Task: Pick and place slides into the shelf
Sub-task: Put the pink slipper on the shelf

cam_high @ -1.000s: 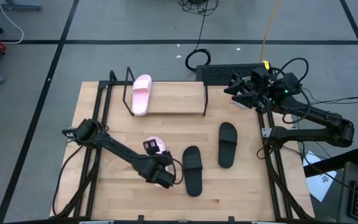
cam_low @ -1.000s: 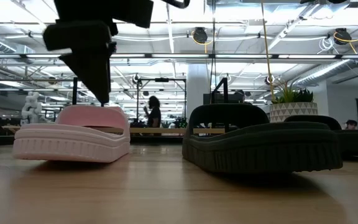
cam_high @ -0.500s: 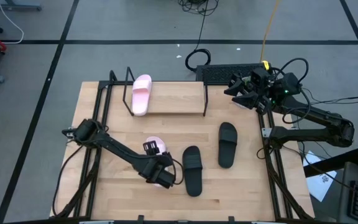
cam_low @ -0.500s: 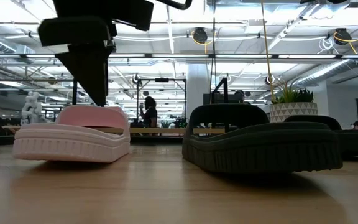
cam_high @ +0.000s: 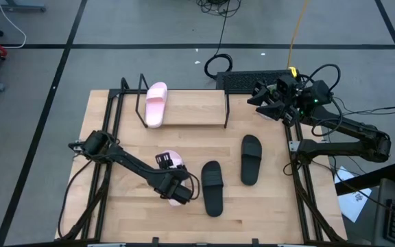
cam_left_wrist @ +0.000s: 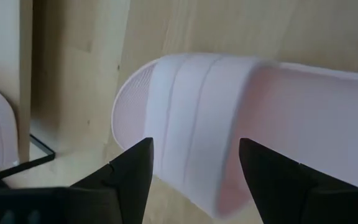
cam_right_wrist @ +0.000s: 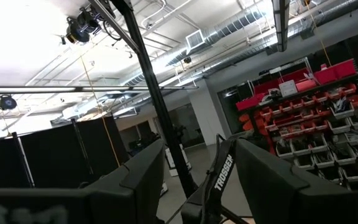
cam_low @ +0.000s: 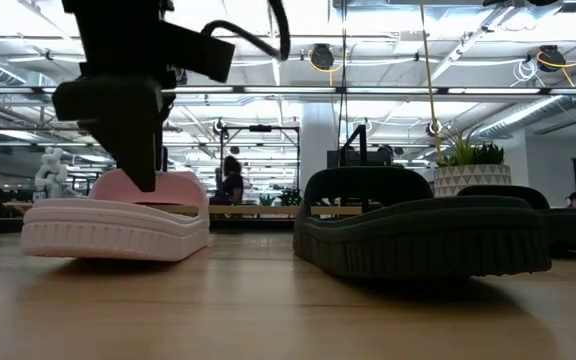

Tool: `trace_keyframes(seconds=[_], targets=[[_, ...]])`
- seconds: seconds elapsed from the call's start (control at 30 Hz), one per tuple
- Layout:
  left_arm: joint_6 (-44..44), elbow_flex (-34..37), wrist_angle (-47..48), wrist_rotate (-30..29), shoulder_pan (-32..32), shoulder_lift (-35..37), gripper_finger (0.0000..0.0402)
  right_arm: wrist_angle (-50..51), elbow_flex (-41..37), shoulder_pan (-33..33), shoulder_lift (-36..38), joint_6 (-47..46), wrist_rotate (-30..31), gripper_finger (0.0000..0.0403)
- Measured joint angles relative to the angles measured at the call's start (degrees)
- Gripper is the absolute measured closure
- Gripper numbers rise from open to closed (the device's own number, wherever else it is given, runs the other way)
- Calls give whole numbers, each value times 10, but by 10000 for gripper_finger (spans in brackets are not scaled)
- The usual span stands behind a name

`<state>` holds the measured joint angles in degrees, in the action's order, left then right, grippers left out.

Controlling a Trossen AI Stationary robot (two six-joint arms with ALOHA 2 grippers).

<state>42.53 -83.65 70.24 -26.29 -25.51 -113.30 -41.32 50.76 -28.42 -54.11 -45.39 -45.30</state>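
One light pink slide (cam_high: 156, 104) lies on the shelf (cam_high: 194, 108), toward its left end. The second pink slide (cam_high: 172, 160) rests sole-down on the table, mostly hidden under my left gripper (cam_high: 174, 189). In the left wrist view, this open gripper (cam_left_wrist: 194, 171) stands over the slide's wide strap (cam_left_wrist: 194, 106), one finger toward the toe and one toward the heel. I cannot tell whether they touch it. Two black slides (cam_high: 212, 188) (cam_high: 251, 159) lie to its right. My right gripper (cam_high: 262, 97) is open and raised over the table's far right corner.
The shelf's board is bare to the right of the pink slide, between black wire uprights (cam_high: 226, 108). In the low view the pink slide (cam_low: 118, 220) and the nearer black slide (cam_low: 418, 230) sit side by side. Cables lie on the floor behind the table.
My left gripper has come down slightly over the pink slide on the table, shifting slightly toward the table's left, with its fingers still open. The slides have stayed in place.
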Motion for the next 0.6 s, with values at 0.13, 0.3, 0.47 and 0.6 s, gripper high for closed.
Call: trace_keyframes(seconds=[0.13,0.3,0.47,0.6], targets=[[5,10,0,-18,5,0,165,0,0,0,0,0,0,218],[21,35,-5,-25,16,0,165,0,0,0,0,1,0,218],[27,67,-27,-23,21,0,177,0,0,0,0,7,0,218],[27,66,-31,-19,21,0,243,0,0,0,0,7,0,218]])
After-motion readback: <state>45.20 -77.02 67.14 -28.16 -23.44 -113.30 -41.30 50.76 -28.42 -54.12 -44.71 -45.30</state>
